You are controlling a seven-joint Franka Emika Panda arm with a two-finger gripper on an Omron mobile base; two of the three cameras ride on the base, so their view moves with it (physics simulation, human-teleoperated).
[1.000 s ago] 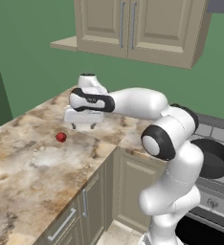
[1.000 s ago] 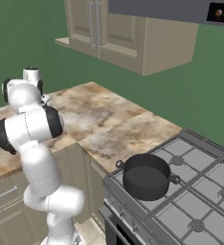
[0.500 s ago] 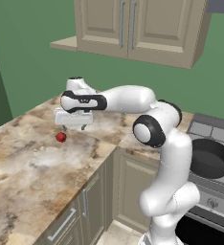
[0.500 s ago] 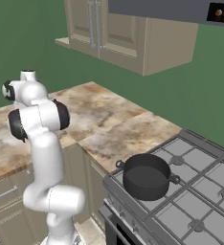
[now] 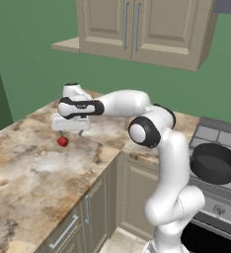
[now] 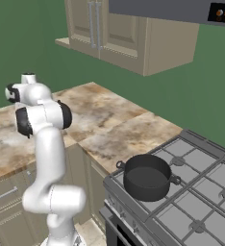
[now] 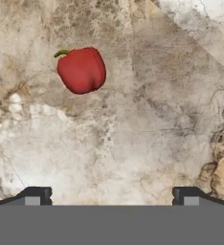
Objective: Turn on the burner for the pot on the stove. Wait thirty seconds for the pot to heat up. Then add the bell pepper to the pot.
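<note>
In the hand view the gripper (image 7: pixel 111 196) hangs with jaws spread wide and empty over the marbled counter (image 7: pixel 147 119) — the bell pepper (image 7: pixel 81 69) lies upper left, well apart from both fingertips.

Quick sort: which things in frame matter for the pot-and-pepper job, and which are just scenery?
Job:
- bell pepper, lying on the counter, apart from the gripper
- pot, on the front left grate
- stove
- gripper, open, above the counter near the pepper

Scenery:
- marble counter
- wall cabinets
- base cabinet drawers
</note>
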